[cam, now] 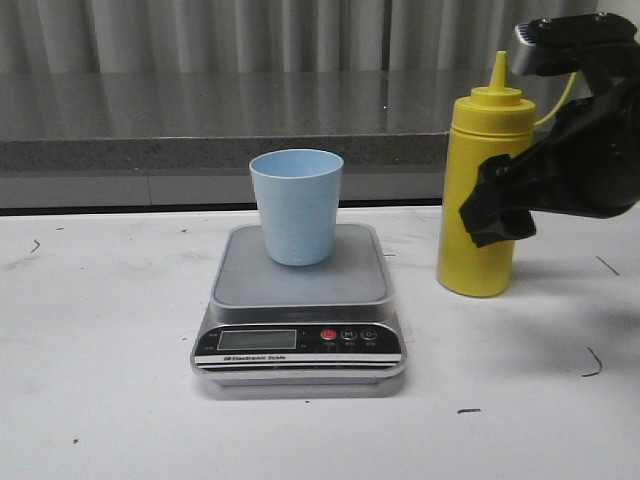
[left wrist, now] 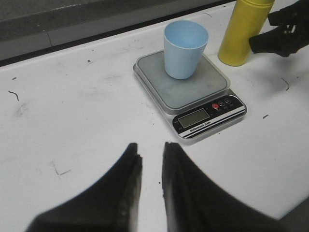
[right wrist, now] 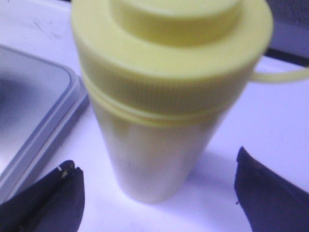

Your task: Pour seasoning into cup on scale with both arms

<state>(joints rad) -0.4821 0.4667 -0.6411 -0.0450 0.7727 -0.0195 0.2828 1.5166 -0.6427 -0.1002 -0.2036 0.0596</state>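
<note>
The pale blue cup [cam: 296,205] [left wrist: 185,48] stands upright on the silver platform of the scale [cam: 250,285] [left wrist: 193,94]. To the right of the scale, on the table, stands the yellow seasoning bottle [cam: 478,150] [left wrist: 241,29] [right wrist: 164,121]. My right gripper [cam: 500,205] [right wrist: 155,164] is open around the bottle's middle, one finger on each side and neither touching it. My left gripper [left wrist: 150,147] hovers over bare table, well short of the scale. Its jaws stand a narrow gap apart with nothing between them. It does not show in the front view.
The white table [cam: 100,350] carries a few small dark marks. A grey ledge [cam: 200,130] runs along the back behind the scale. The bottle's thin cap strap [cam: 555,105] [right wrist: 280,75] loops out toward my right arm.
</note>
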